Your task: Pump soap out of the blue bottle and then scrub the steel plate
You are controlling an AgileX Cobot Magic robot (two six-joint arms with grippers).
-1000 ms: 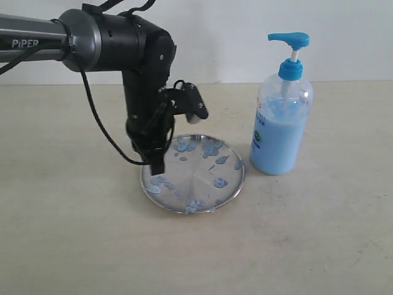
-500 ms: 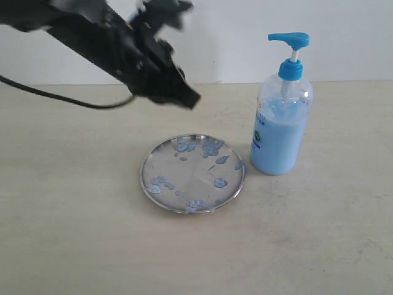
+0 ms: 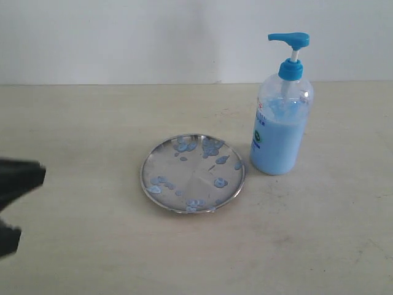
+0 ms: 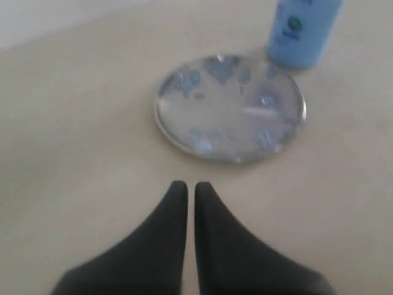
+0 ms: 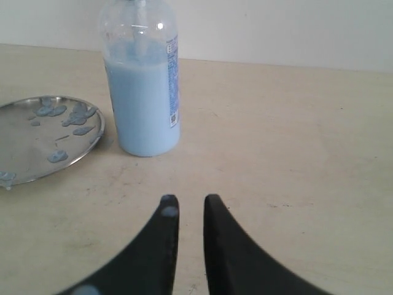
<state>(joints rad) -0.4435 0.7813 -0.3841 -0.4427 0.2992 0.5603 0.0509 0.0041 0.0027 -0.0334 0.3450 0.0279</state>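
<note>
The steel plate (image 3: 195,176) lies in the middle of the table, dotted with pale blue soap blobs (image 3: 210,147). To its right stands the blue bottle (image 3: 279,132), upright, its pump head (image 3: 288,40) raised. My left gripper (image 4: 191,186) is shut and empty, hovering back from the plate (image 4: 224,114) with the bottle (image 4: 304,31) beyond it. In the exterior view only a dark blurred part of the left arm (image 3: 18,181) shows at the left edge. My right gripper (image 5: 191,200) is shut with a narrow gap, holding nothing, short of the bottle (image 5: 142,92); a soap smear (image 5: 169,212) sits on one finger.
A pale wall (image 3: 184,37) closes the far side of the beige table (image 3: 92,123). The right wrist view shows the plate (image 5: 24,144) beside the bottle.
The left arm has lifted off the plate and swung away to the left edge of the exterior view. Plate and bottle have not moved.
</note>
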